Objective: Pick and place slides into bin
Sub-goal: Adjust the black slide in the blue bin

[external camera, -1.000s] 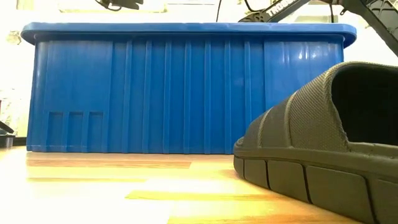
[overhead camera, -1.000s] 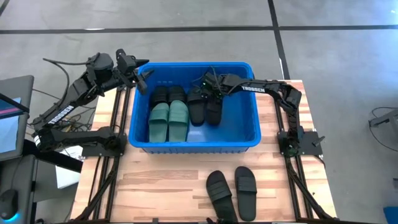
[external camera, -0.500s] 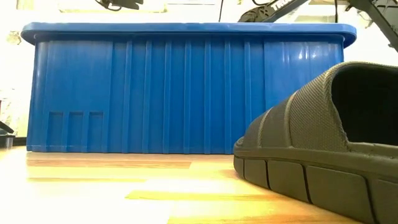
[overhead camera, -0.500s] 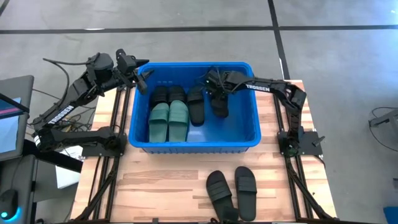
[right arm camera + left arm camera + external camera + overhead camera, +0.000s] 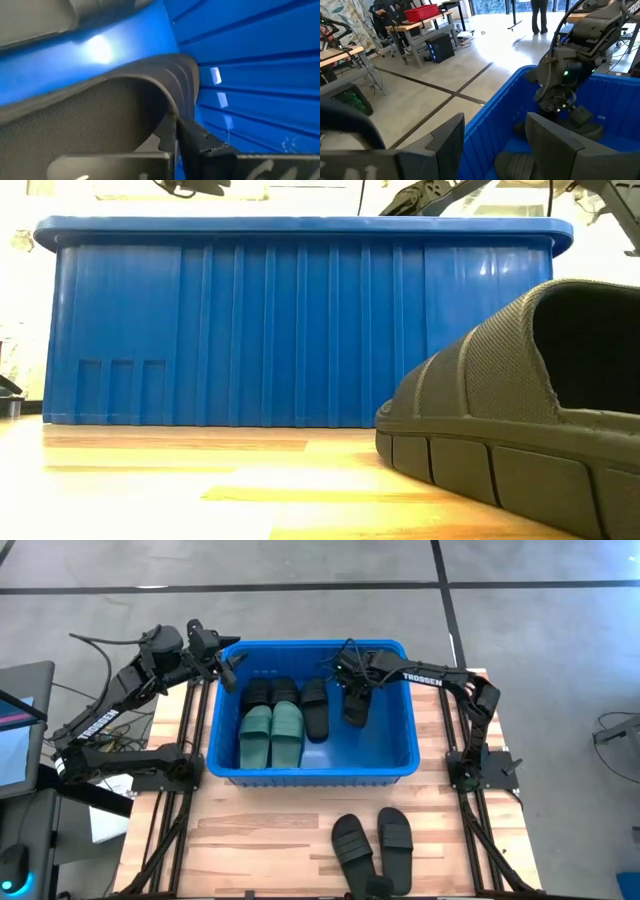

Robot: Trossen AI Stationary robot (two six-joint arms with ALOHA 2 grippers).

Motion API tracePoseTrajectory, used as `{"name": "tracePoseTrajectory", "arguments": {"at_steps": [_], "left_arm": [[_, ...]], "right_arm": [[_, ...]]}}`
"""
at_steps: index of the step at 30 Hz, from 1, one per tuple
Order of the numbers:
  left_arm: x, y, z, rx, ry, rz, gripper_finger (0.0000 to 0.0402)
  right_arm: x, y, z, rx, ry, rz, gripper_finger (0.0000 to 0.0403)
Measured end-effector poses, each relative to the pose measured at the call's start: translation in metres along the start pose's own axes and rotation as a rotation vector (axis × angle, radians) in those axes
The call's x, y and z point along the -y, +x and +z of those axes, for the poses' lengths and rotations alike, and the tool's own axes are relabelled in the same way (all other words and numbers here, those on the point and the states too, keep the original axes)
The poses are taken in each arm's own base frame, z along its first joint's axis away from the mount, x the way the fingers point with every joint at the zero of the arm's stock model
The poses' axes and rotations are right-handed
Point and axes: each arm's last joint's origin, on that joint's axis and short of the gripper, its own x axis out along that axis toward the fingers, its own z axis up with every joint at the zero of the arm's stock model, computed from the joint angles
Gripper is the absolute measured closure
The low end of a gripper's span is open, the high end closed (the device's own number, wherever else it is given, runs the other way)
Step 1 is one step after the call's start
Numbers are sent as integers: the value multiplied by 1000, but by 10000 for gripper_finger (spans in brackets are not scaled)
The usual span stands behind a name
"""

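Front slides: we see two black slides (image 5: 372,848) lying side by side on the wooden table (image 5: 260,840), near its front edge and well apart from the bin. In the low view one of them (image 5: 520,410) fills the right foreground, its strap arching over the sole.
Bin: the blue bin (image 5: 310,772) stands on the far half of the table, between the two arms. From table height we see only its ribbed front wall (image 5: 300,330) and rolled rim.
Slides in the bin: two sage green slides (image 5: 271,735) lie side by side toward the left of the bin floor. Just behind them we make out black slides (image 5: 272,692), probably a pair, though they blur together. Another black slide (image 5: 315,710) lies just right of the green ones.
Right gripper: the right gripper (image 5: 352,678) reaches over the bin's far right part. Its fingers are clamped on the strap of a black slide (image 5: 355,706), which hangs lifted inside the bin. In the right wrist view the strap edge (image 5: 170,100) is pinched between the fingers, blue wall behind.
Left gripper: the left gripper (image 5: 228,668) waits at the bin's far left corner, fingers (image 5: 445,145) parted with nothing between them.
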Motion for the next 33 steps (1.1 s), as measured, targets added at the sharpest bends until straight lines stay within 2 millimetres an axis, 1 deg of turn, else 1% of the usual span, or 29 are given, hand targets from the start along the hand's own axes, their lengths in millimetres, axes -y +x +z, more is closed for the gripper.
{"name": "tracePoseTrajectory", "arguments": {"at_steps": [3, 11, 22, 28, 33], "left_arm": [[0, 0, -1, -7, 0, -1, 203], [0, 0, -1, -10, -5, -3, 203], [0, 0, -1, -7, -8, -1, 203], [0, 0, -1, -5, -8, 0, 203], [0, 0, -1, -5, -9, 0, 203]], "right_arm": [[-1, -4, 0, 6, -2, -12, 402], [-6, -10, -6, -51, -32, -3, 403], [-20, -52, -3, 99, -7, -12, 403], [-31, -76, 4, 241, -7, -18, 403], [-35, -80, 8, 293, -1, -33, 403]]}}
